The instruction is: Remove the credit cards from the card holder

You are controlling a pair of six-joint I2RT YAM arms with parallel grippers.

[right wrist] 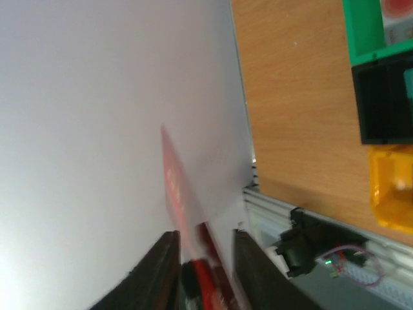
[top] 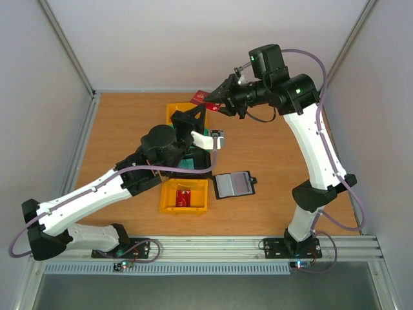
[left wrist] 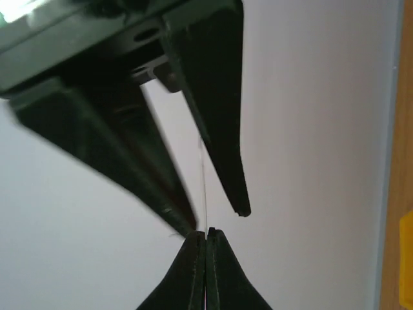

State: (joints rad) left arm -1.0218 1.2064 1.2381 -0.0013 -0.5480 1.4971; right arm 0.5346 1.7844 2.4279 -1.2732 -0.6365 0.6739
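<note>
card (right wrist: 177, 174) edge-on, long axis running hand to hand | left hand (left wrist: 206, 234) pressed together on one end | right hand (right wrist: 205, 234) part-spread astride the other, not yet pinching

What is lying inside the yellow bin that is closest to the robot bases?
One red card lies flat on the floor of that yellow bin. Nothing else shows inside it. Whether anything is under the card cannot be seen, because the card covers that spot.

Left arm (top: 90, 194) and right arm (top: 313, 145): white link shells, black joints and bases; lilac cables (top: 308, 54) looped alongside; green status lights (top: 298, 88); black tapered gripper fingers (left wrist: 226, 278).
</note>
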